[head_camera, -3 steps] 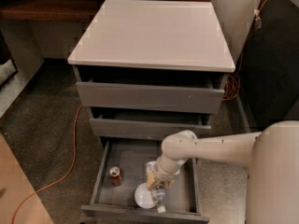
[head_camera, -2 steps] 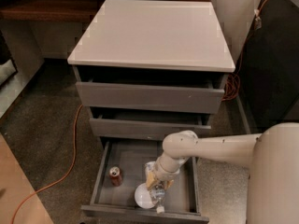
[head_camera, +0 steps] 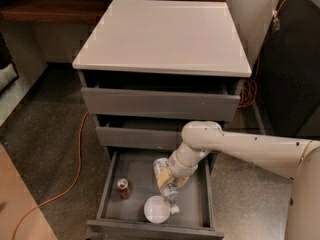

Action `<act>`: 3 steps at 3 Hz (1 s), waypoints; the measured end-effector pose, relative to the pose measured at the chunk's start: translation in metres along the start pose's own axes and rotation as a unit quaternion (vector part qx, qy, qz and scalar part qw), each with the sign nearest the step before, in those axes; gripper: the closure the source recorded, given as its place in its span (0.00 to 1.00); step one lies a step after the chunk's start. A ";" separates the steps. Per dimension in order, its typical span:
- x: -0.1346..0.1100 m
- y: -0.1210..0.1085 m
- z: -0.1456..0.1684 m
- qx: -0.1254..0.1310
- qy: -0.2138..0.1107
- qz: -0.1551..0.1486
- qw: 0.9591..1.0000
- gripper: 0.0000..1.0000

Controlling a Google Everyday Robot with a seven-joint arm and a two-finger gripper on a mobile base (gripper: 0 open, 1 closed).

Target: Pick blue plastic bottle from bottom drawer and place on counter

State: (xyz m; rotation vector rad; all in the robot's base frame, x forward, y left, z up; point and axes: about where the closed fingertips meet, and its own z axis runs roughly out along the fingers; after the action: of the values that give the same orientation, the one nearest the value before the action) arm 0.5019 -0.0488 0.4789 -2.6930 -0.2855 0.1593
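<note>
The bottom drawer (head_camera: 112, 184) is pulled open. My gripper (head_camera: 167, 176) reaches down into its middle and is shut on the blue plastic bottle (head_camera: 171, 193). The bottle hangs tilted with its white cap pointing down toward the drawer's front, just right of the white bowl. The arm's wrist is just right of the bottle's upper end. Above the three drawers lies the glossy white counter (head_camera: 165, 34), with nothing on it.
In the same drawer a red soda can (head_camera: 123, 188) stands at the left and a white round bowl (head_camera: 156, 209) sits near the front. The two upper drawers are slightly ajar. An orange cable (head_camera: 75, 169) runs over the floor at left; a dark wooden shelf (head_camera: 45, 6) is at back left.
My arm and gripper have risen a little and the bottle has come up with them, its cap now higher beside the bowl. Can and bowl have stayed put.
</note>
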 end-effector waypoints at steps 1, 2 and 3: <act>0.015 -0.016 -0.030 0.018 -0.017 -0.027 0.999 1.00; 0.029 -0.038 -0.059 0.031 -0.014 -0.062 0.997 1.00; 0.021 -0.060 -0.090 0.034 0.005 -0.093 0.995 1.00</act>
State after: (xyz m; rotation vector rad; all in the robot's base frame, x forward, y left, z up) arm 0.5258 -0.0269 0.5838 -2.5825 -0.5157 0.0978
